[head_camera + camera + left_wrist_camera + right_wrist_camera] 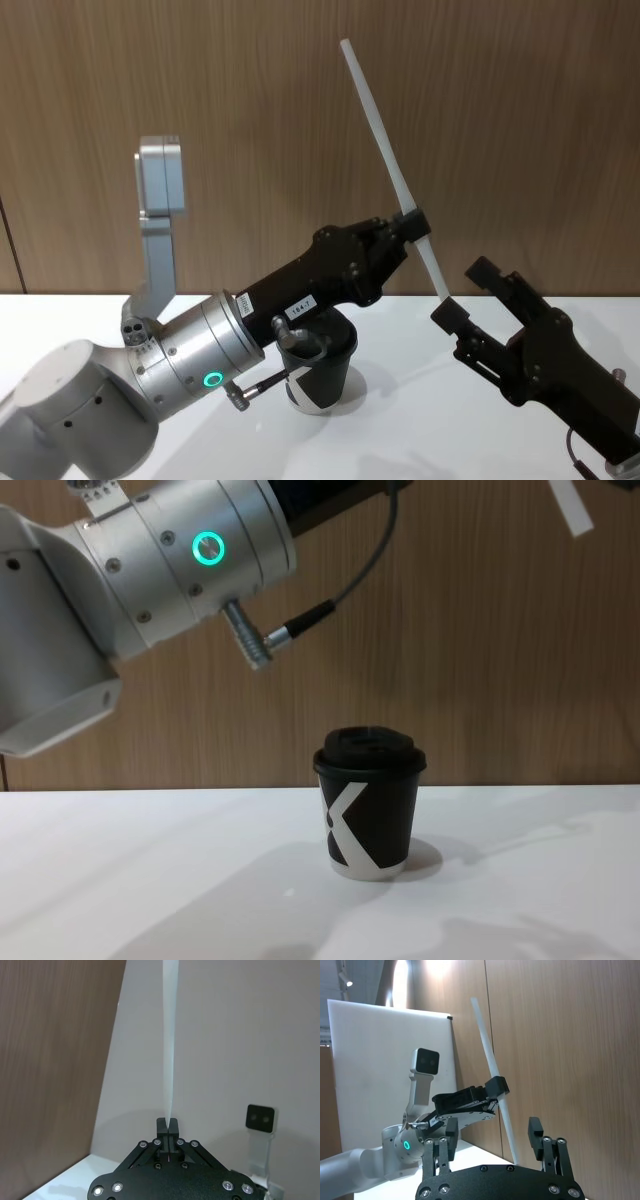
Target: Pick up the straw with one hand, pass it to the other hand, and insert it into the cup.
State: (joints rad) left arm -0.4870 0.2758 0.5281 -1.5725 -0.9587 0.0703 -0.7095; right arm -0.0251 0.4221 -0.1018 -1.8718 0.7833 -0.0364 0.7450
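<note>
The thin white straw [385, 150] slants up and back above the table, pinched a little below its middle by my left gripper [412, 222], which is shut on it. In the left wrist view the straw [169, 1035] rises straight from the closed fingertips of that gripper [166, 1126]. My all-black right gripper [468, 292] stands open just right of it, the straw's lower end close by its near finger and not gripped. The right wrist view shows the straw [487, 1045] running down between the spread fingers of the right gripper [493, 1127]. The black cup [368, 800] with its domed lid stands upright under the left arm.
The white table [150, 880] carries the cup alone, in front of a brown wooden wall [500, 100]. A grey camera post [158, 190] rises behind the left arm. The left arm's silver cylinder [190, 560] with its green ring and cable hangs above and left of the cup.
</note>
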